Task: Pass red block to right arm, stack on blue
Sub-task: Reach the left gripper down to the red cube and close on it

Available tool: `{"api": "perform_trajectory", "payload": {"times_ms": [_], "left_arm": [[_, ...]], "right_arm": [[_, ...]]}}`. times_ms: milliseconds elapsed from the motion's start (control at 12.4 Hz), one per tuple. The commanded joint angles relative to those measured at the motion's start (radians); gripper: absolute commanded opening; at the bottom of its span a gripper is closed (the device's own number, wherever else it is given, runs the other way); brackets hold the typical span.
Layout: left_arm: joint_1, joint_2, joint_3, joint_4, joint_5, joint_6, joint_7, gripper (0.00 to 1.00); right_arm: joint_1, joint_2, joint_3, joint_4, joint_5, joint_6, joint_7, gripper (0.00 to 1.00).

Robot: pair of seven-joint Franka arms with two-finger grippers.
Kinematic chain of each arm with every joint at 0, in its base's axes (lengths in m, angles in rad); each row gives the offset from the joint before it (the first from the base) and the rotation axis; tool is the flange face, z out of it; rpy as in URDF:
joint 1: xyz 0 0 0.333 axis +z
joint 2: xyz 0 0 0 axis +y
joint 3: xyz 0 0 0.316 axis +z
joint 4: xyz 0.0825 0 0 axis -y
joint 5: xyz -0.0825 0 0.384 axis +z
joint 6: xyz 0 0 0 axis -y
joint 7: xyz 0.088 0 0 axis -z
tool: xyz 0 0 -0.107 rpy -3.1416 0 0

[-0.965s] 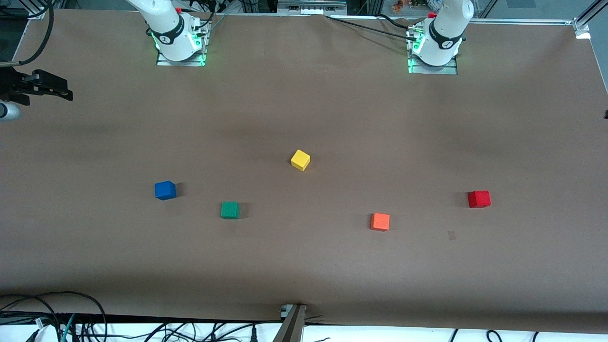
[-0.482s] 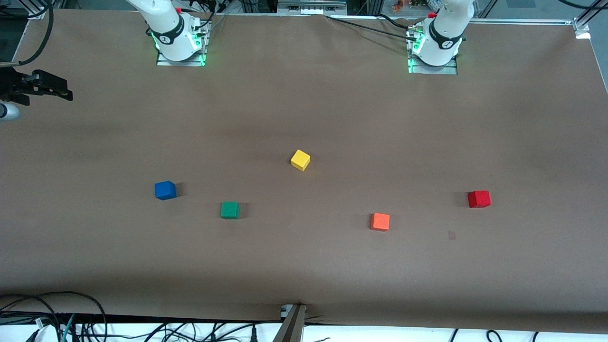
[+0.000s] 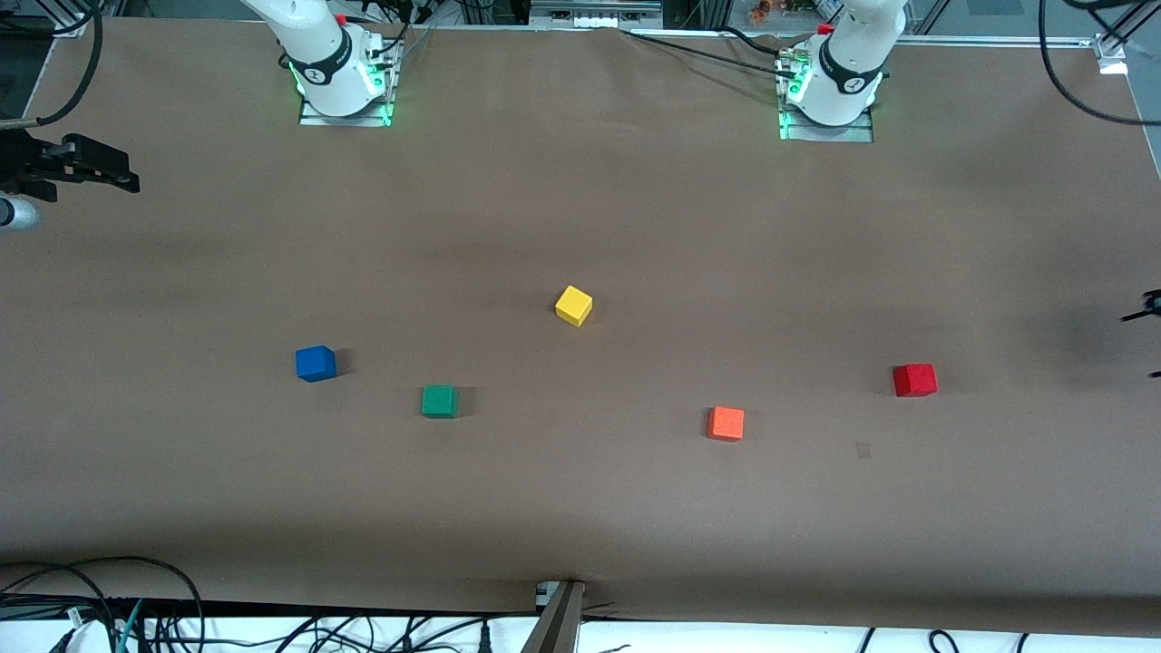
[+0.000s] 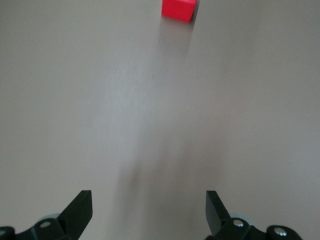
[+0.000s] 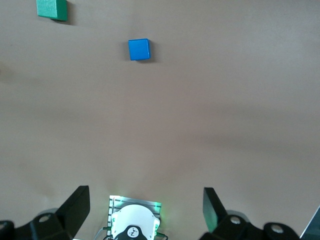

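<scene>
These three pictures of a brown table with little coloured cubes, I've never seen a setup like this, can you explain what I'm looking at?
Two white robot arms are bolted along one edge of a brown table. The wide picture comes from a high camera facing them. The other two come from cameras on each arm's wrist, looking down past its two black fingers.

Five small cubes lie apart on the table: the red block toward the left arm's end, the blue toward the right arm's end, and an orange cube, a green cube and a yellow cube between them.

The left gripper hangs open near the red block. The right gripper waits, open, high above the table. Nothing is held.
</scene>
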Motion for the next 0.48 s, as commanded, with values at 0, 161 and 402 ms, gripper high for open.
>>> {"api": "perform_trajectory", "payload": {"times_ms": [0, 161, 402], "left_arm": [[0.006, 0.156, -0.019, 0.133, -0.172, -0.035, 0.211, 1.0], [-0.013, 0.19, -0.024, 0.136, -0.251, -0.083, 0.265, 1.0], [-0.026, 0.283, -0.024, 0.139, -0.415, -0.162, 0.364, 1.0]], "right_arm": [[-0.008, -0.003, 0.003, -0.004, 0.003, 0.007, -0.015, 1.0], [-0.008, -0.003, 0.003, -0.004, 0.003, 0.008, -0.015, 1.0], [-0.008, 0.001, 0.002, -0.003, 0.003, 0.011, -0.015, 1.0]]}}
